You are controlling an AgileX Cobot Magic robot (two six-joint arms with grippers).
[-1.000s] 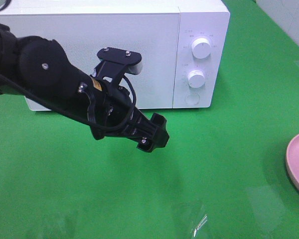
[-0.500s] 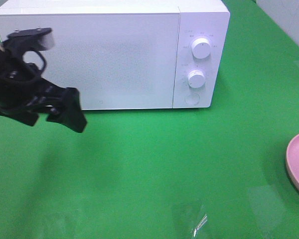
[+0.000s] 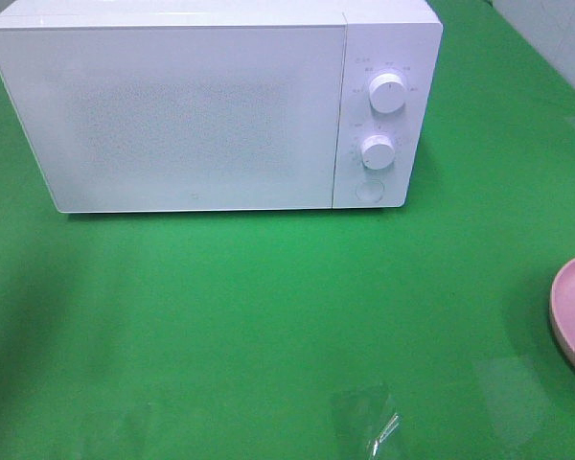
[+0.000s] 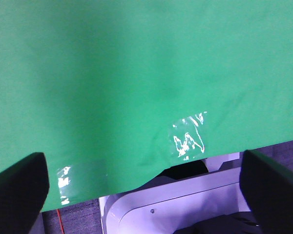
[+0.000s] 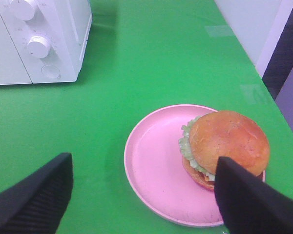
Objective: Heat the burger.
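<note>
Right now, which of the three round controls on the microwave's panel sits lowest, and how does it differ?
The flat round button at the panel's bottom; the two knobs above it stick out.

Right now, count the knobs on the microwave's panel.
2: the upper knob and the lower knob directly beneath it on the microwave; none seems hidden.

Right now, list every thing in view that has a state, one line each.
microwave: door shut
burger: whole, sitting on the plate, not gripped
pink plate: on the table, holding the burger
left gripper: fingers open, empty
right gripper: fingers open, empty, above the plate
</note>
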